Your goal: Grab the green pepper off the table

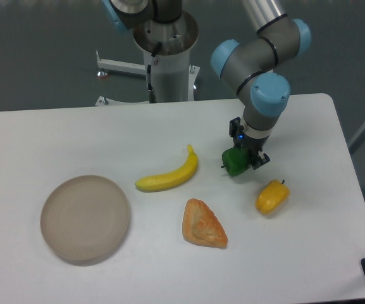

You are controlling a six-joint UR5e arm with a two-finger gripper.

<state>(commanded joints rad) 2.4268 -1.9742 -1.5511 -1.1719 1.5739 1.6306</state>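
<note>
Fixed-camera view: we see the gripper (248,156) down over the green pepper (234,162), jaws set around its right side, apparently pinching it, on the table (74,136) between banana (169,174) and yellow pepper (271,196). We judge a straight, slow lift safest, since the glossy skin could slip. At left, the round plate (85,218) holds nothing.

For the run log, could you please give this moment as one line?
phase: grasping | claw: around green pepper | lift: cannot tell | yellow pepper: untouched
</note>
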